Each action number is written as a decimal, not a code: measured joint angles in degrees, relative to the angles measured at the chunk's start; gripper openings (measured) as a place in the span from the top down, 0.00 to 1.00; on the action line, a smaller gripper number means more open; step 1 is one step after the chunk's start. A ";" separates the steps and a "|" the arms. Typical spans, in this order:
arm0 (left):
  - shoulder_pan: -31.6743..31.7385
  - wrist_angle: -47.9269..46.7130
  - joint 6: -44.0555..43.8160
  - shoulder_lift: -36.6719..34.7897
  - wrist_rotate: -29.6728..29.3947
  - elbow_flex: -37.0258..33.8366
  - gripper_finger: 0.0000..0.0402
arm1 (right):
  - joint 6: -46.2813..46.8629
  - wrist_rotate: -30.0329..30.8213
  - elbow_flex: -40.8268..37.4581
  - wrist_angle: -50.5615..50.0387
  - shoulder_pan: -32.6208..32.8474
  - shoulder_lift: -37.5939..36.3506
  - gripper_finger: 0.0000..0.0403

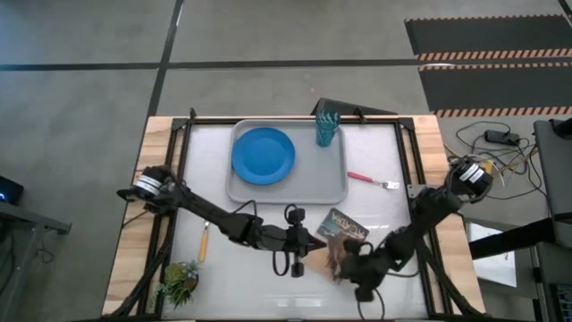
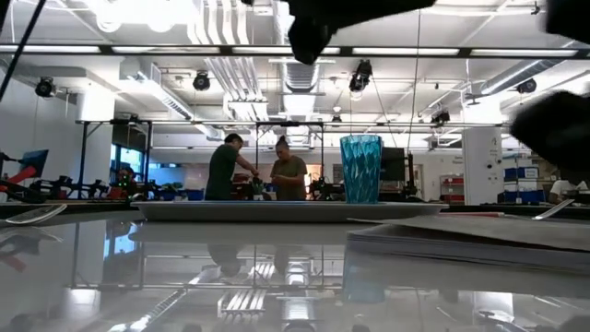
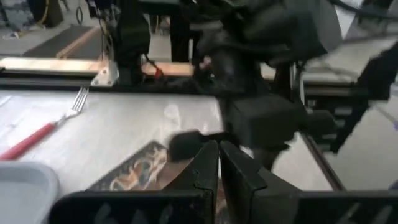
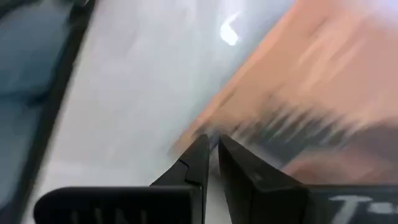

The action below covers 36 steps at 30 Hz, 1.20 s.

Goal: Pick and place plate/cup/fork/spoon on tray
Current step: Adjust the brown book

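Observation:
The grey tray [image 1: 335,183] lies at the table's far middle. The blue plate [image 1: 263,155] lies flat in it. The teal cup [image 1: 327,125] stands upright at its far right corner and also shows in the low view [image 2: 360,169]. The pink-handled fork [image 1: 371,180] lies flat on the table right of the tray and shows in the left wrist view [image 3: 37,137]. The orange-handled spoon [image 1: 204,243] lies flat at the near left. My left gripper [image 1: 315,241] is shut at the left edge of a brown book [image 1: 344,231]. My right gripper [image 1: 346,261] is shut at the book's near edge. My left gripper's shut fingertips [image 3: 208,155] point level toward the table's right, over the book's cover [image 3: 140,171]; I cannot tell whether they touch it. My right gripper's shut fingertips [image 4: 199,152] stand at the edge of the book's cover [image 4: 298,112]; I cannot tell whether they touch it.
A small green plant [image 1: 179,282] stands at the near left corner. The two arms meet close together over the near middle of the table. Two people [image 2: 258,175] stand in the room far behind the table.

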 joint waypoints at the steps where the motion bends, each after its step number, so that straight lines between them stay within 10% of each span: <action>1: -0.16 -1.79 0.01 -0.52 -0.07 -0.12 1.00 | -2.03 1.48 0.00 0.68 -1.20 -0.22 0.93; 18: -0.34 -8.18 -9.60 5.60 1.17 -3.83 1.00 | 7.87 -6.48 -0.14 -30.42 -12.41 -23.96 0.93; 36: -0.56 -5.03 -12.35 6.73 3.95 -9.36 1.00 | 6.96 -23.10 -12.95 -31.10 -36.19 -31.37 0.90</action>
